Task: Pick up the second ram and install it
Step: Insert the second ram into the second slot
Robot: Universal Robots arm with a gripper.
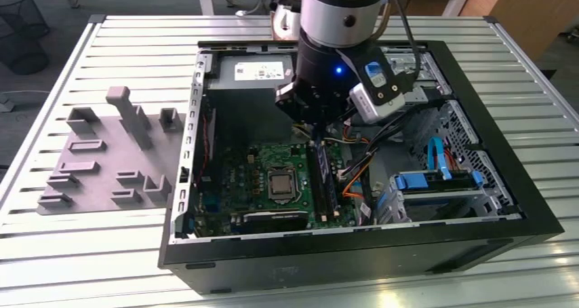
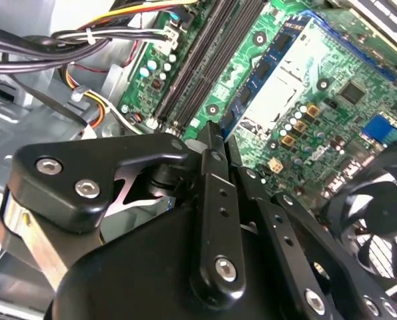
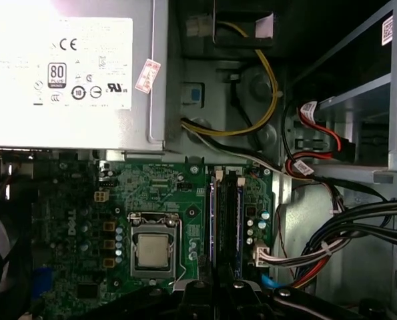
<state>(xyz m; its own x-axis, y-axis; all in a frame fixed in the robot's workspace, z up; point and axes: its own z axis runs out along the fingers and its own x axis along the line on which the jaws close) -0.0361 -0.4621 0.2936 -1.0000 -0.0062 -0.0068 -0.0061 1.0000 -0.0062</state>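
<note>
My gripper hangs inside the open computer case, just above the far end of the memory slots on the green motherboard. Its fingers are almost shut, and I see a ram stick between them. Long dark ram sticks stand side by side in the slots, below and in front of the fingertips in both wrist views. I cannot tell which of them is the second ram. The gripper's black linkage covers the nearest end of the slots.
The bare processor sits beside the slots. The power supply is at the case's far end. Cable bundles and blue drive cages lie on the exterior view's right. A grey fixture with blocks stands outside the case, on that view's left.
</note>
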